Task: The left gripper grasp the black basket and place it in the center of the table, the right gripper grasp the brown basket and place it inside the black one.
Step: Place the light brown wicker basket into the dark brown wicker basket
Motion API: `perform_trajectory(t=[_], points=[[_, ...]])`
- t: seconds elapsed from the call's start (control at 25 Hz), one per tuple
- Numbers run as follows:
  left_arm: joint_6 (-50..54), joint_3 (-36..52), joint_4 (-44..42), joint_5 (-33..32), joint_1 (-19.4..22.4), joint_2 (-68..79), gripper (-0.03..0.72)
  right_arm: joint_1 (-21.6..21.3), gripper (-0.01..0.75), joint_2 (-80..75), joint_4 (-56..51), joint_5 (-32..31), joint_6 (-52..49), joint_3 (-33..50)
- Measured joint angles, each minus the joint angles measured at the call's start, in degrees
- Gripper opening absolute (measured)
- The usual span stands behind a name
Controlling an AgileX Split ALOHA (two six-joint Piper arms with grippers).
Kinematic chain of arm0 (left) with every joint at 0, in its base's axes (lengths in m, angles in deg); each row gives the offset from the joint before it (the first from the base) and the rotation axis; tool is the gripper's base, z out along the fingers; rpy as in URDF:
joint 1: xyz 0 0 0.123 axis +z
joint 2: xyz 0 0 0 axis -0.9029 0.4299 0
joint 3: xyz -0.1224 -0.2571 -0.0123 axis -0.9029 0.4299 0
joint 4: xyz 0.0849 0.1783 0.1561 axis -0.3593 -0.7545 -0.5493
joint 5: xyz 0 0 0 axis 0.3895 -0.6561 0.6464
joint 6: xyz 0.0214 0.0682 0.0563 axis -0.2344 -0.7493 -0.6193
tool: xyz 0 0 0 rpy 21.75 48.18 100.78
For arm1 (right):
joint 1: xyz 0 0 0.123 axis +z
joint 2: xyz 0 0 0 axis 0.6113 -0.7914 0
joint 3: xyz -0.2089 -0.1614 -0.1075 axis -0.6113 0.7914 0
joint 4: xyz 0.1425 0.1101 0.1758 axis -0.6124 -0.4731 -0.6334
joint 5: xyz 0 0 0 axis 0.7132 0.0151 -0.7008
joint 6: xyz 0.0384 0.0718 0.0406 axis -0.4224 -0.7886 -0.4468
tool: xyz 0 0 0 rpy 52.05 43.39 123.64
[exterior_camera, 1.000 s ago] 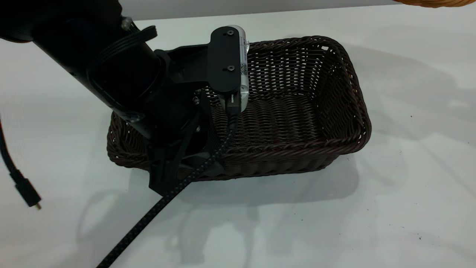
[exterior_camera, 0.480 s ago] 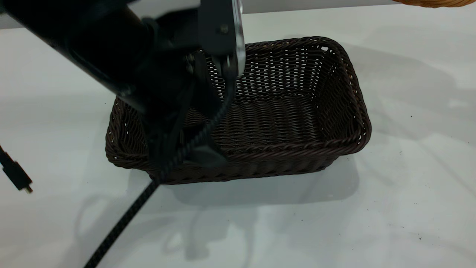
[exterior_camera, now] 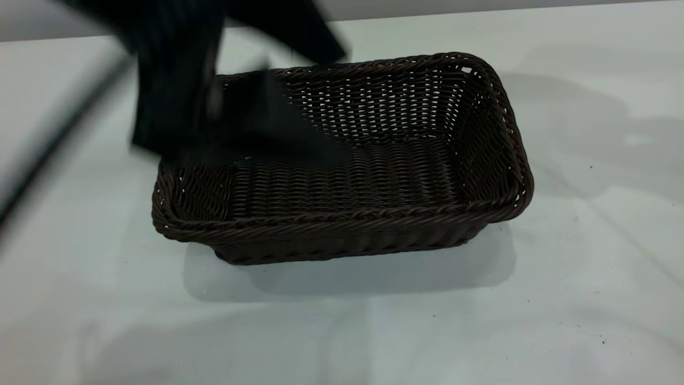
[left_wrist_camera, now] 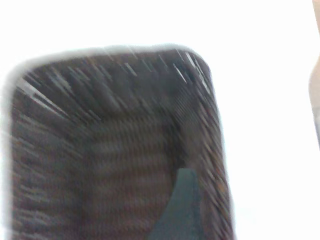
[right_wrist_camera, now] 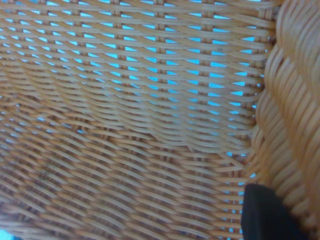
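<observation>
Fingers of the left gripper (exterior_camera: 176, 101): state untellable, blurred above the black basket (exterior_camera: 374, 176); brown basket (right_wrist_camera: 125, 125) fills the right wrist view.

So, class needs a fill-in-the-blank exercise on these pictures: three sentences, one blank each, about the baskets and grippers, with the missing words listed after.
1. The black basket rests on the ____.
2. Inside, the black basket is ____.
3. The right wrist view is filled by the weave of the ____ basket.
4. The left gripper is blurred above the basket's ____ end in the exterior view.

Missing words: table; empty; brown; left
</observation>
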Motion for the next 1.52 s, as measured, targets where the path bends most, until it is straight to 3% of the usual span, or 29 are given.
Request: perform_trajectory(t=[0.24,0.6,0.88,1.08,1.52], points=[[-0.4,-5.8,5.3,6.4,-0.2,-9.3,0.610,3.8,0.100,-2.8,2.3,-8.0,-1.6,-1.8],[-3.3,-9.4,5.1,9.0,-0.2,-10.7,0.608,13.1,0.100,-6.0,10.4,-11.6,-6.0,-2.3],[-3.3,-9.4,5.1,9.0,-0.2,-10.6,0.608,18.1,0.100,-11.6,10.7,-15.8,-7.7,-9.4],[-3.3,-9.4,5.1,9.0,-0.2,-10.6,0.608,20.1,0.100,-14.3,10.2,-18.7,-8.5,-11.7],[-3.2,-9.4,5.1,9.3,-0.2,-10.6,0.608,20.4,0.100,-18.8,10.2,-16.9,-9.6,-11.7]])
